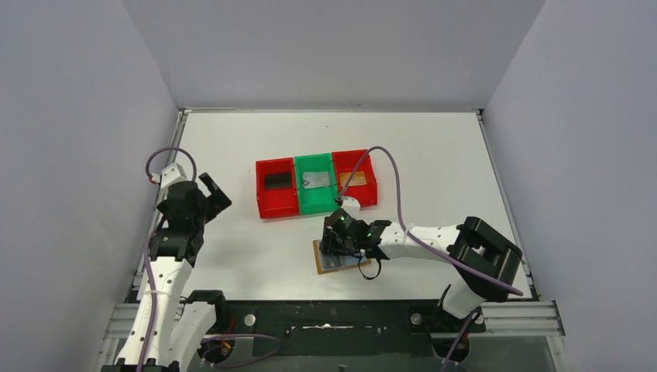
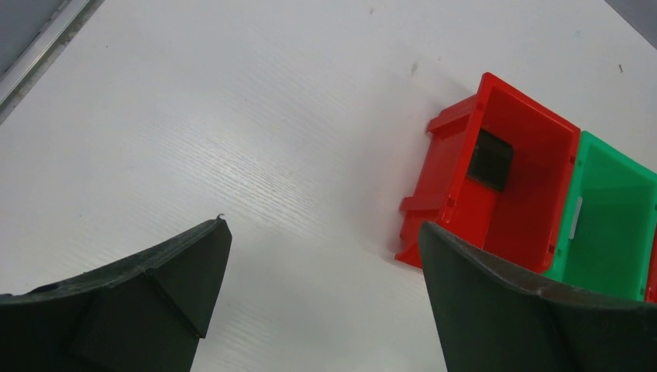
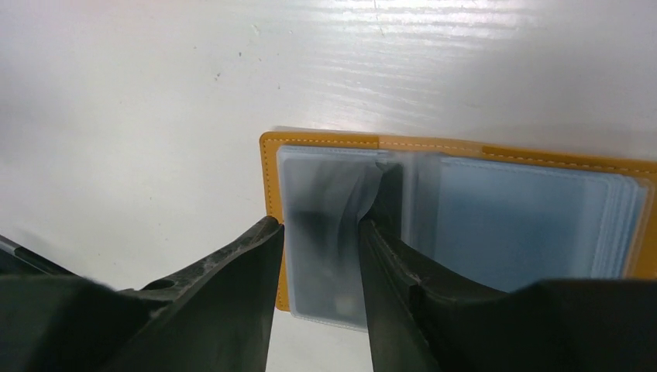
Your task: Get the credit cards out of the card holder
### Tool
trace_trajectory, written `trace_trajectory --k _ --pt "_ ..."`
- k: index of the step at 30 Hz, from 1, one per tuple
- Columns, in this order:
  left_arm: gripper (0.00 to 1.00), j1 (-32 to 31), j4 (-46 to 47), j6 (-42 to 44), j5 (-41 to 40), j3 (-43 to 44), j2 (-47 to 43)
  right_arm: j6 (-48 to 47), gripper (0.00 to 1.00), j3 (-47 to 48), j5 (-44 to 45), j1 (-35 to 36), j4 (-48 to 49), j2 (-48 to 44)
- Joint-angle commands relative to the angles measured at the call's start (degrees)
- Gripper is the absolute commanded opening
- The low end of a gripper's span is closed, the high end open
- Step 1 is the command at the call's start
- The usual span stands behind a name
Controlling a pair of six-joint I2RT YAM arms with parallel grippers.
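Tan card holder [image 3: 270, 178]: right gripper [image 3: 318, 225] part-open, astride pale sleeve [image 3: 325, 174].

Overhead; wrist close above card holder [image 3: 527, 221]

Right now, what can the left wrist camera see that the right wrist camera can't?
Only the left wrist view: the red bin with a black card in it, the green bin beside it, and the left gripper wide open. Only the right wrist view: the open card holder and the right gripper, fingers at its pale sleeves. Both: the white table.
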Motion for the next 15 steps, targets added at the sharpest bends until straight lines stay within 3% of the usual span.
trace_trajectory --k 1,3,7,15 --pt "0.94 0.2 3.3 1.1 1.0 0.4 0.3 0.5 0.43 -1.2 -2.7 -0.3 5.4 -2.1" --pt "0.94 0.2 3.3 1.2 1.1 0.3 0.4 0.2 0.43 -1.0 -3.1 -0.3 5.5 -1.5" --pt "0.94 0.2 3.3 1.2 1.2 0.3 0.4 0.0 0.32 0.7 -1.2 0.1 2.6 0.1" --pt "0.94 0.2 3.2 1.2 1.2 0.4 0.3 -3.1 0.40 9.3 7.3 4.9 -8.9 5.4"
